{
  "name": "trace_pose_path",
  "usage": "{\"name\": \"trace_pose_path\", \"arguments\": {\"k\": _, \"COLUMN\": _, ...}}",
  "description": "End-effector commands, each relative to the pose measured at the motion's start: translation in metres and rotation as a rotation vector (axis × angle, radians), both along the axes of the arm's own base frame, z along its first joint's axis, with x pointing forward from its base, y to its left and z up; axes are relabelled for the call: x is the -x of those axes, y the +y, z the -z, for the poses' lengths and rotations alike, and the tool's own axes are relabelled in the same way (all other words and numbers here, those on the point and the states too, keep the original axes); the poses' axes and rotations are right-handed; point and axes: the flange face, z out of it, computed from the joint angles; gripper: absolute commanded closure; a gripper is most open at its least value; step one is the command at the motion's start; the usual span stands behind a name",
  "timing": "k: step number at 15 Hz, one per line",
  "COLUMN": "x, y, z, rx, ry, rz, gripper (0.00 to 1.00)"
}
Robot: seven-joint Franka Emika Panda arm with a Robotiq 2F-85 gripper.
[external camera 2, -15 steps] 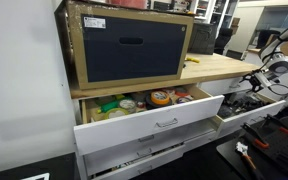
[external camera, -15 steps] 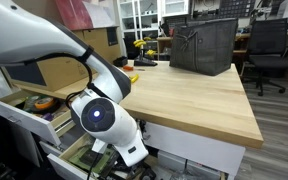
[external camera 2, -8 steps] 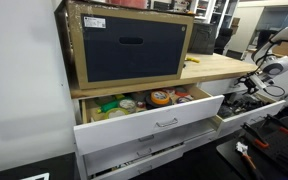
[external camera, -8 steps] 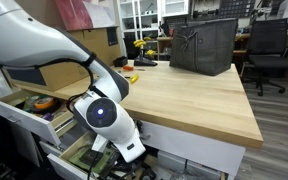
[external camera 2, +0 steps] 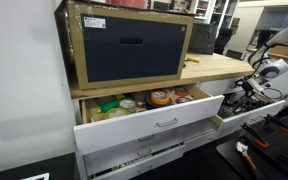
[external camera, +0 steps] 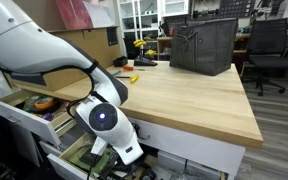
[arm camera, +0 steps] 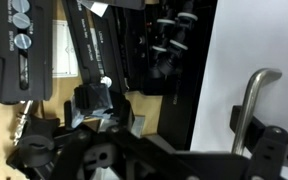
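the arm (external camera: 39, 45) bends down past the edge of the tabletop (external camera: 189, 95) and puts the gripper (arm camera: 134, 152) at an open tool drawer (external camera 2: 246, 104) below it. in the wrist view the gripper's dark body fills the bottom edge. the gripper is open. nothing shows as held.

the thing nearest it is the handle (arm camera: 247, 102), a bent metal bar on a white front (arm camera: 246, 45). i cannot tell which drawer that front belongs to. the handle lies at the gripper's right finger in the wrist view, and no contact can be made out. its long axis runs up and down that view. the curved end is at the top, and the lower end is hidden behind the gripper.

left of the front, the tool drawer's inside is dark. sockets (arm camera: 172, 38) stand in rows near the top, and a black case (arm camera: 19, 50) with silver round heads lies at the far left. bare wood shows at the lower left.

in an exterior view the tool drawer stands pulled out at the far end of the cabinet. it lies past a wider upper drawer (external camera 2: 154, 122) that holds tape rolls (external camera 2: 160, 98). a dark-fronted box (external camera 2: 129, 45) sits on the tabletop above. in an exterior view a black bin (external camera: 202, 45) stands on the tabletop, well apart from the arm.
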Motion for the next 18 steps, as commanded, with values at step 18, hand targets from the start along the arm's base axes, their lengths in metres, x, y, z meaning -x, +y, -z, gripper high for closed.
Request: {"name": "trace_pose_path", "arguments": {"k": 18, "x": 0.031, "y": 0.052, "z": 0.004, "rx": -0.068, "ry": 0.111, "rz": 0.006, "gripper": 0.00}}
